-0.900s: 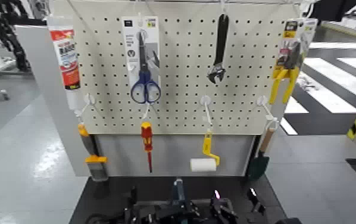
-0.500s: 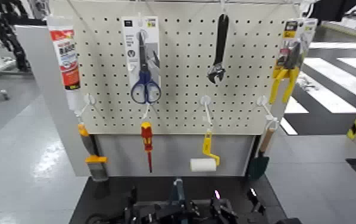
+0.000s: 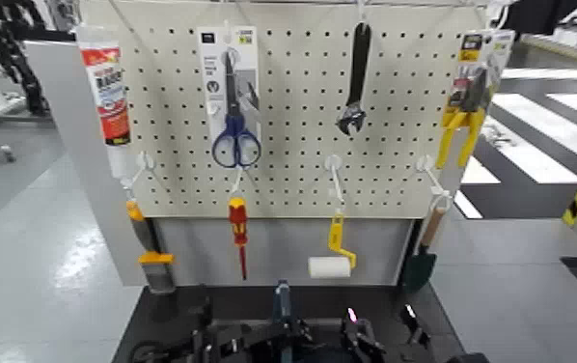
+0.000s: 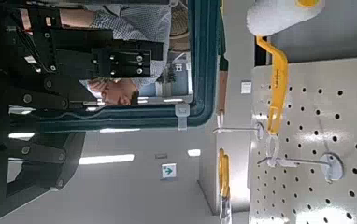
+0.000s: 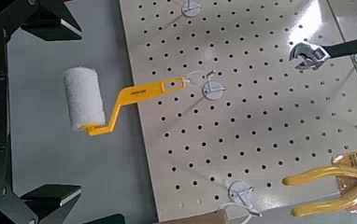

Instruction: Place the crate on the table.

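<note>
most of the work sits at the very bottom edge of the head view, cut off by the frame. the crate [image 3: 281,307] shows there only as a thin blue-grey upright sliver and a bit of dark rim, low at the middle, over the near part of the table [image 3: 167,314], a flat matte black top. whether the crate rests on the table or is held above it cannot be told.

the left gripper [image 3: 217,343] and the right gripper [image 3: 365,340] are black, jointed shapes just beside that sliver, one on each side, both cropped by the frame. the right gripper's fingers are wide apart; the left gripper's are together.

in the left wrist view a smooth blue-grey rim of the crate [image 4: 203,65] with a rounded corner runs close to the camera, touching black bracket parts; a person's sleeve is partly seen behind it.

behind the table stands a cream pegboard [image 3: 292,116], flat and dotted with round holes. on it hang blue-handled scissors [image 3: 234,111], a black wrench [image 3: 354,82], yellow-handled pliers [image 3: 466,106] and a white tube [image 3: 107,97] with a red label. below it hang a red and yellow screwdriver [image 3: 239,232] and a paint roller [image 3: 331,259] with a fuzzy white sleeve and yellow handle.
</note>
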`<state>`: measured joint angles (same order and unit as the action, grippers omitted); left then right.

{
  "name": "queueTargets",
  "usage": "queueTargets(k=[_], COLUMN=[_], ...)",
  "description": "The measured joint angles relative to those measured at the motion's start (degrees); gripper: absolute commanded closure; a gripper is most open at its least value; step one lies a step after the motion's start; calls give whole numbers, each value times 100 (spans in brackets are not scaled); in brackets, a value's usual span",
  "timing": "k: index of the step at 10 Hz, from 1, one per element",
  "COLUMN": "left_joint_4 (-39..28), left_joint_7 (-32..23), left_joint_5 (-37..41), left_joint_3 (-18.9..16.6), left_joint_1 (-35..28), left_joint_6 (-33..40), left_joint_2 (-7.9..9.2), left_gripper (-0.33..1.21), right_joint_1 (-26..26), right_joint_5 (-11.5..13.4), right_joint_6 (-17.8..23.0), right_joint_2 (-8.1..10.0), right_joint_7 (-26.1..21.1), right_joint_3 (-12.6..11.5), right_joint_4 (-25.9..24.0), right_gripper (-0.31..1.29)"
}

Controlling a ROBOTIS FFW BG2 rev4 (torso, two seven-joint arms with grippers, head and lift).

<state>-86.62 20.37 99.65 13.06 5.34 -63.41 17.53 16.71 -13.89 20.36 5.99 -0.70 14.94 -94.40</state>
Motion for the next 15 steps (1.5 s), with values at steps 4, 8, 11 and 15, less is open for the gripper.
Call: queueTargets(k=[4,8,11,15], left_joint_4=[240,380,422,634], left_joint_7=[-53,-131,-139,-84], left_joint_5=[-8,-64,-167,-233], left_joint_3=[31,-14,-110,0], left_joint_1=[195,289,388,526], left_joint_6=[-3,61,139,395], left_joint_2=[76,67,56,14], left_gripper=[118,118,118,118], right_joint_1=[8,8,8,8], right_joint_5=[-7,-9,-9,-18], right_joint_6=[36,55,56,62], right_joint_2=[-6,-16,-19,-27], right_joint_7=[0,0,0,0], right_joint_3=[0,0,0,1], right_joint_4=[16,22,27,29], right_gripper=[14,14,14,14])
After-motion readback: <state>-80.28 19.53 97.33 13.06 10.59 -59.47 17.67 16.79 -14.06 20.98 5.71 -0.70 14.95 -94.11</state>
